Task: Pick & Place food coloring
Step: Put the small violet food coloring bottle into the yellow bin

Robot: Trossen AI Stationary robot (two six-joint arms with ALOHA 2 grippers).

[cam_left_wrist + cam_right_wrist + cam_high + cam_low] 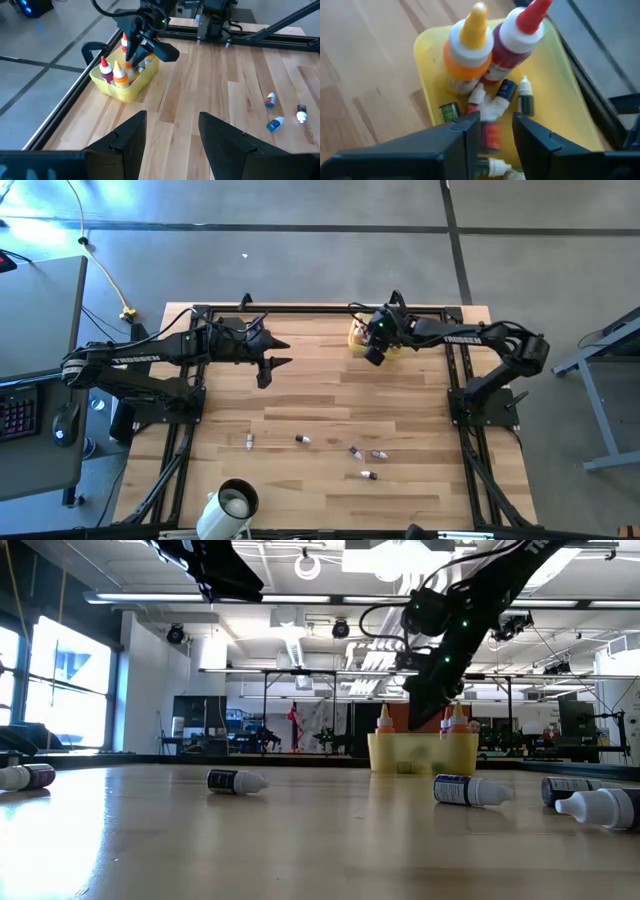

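Observation:
Food coloring vials lie on their sides on the table [302, 439], [354, 451], [368, 475], and show in the low view [470, 789]. More vials [506, 90] lie in the yellow tray [356, 337], beside an upright orange squeeze bottle [467, 50] and a red one [512, 42]. My right gripper [374, 352] hangs over the tray, fingers pointing down and a little apart [496, 125]. A blurred red vial [491, 136] shows in the gap. My left gripper [283, 353] hovers open, left of the tray [172, 117], touching nothing. My right gripper comes at the tray from above. The red vial [490, 140] shows between the fingers, close to one finger [467, 137] and clear of the other. It is blurred, and I cannot tell whether either finger touches it.
A white mug [235, 502] lies at the table's near edge, left of centre. Dark frame rails [320, 309] run along the far edge and down both sides. Bare wood lies between the tray and the loose vials [330, 395]. A desk with a keyboard [20, 415] stands left of the table.

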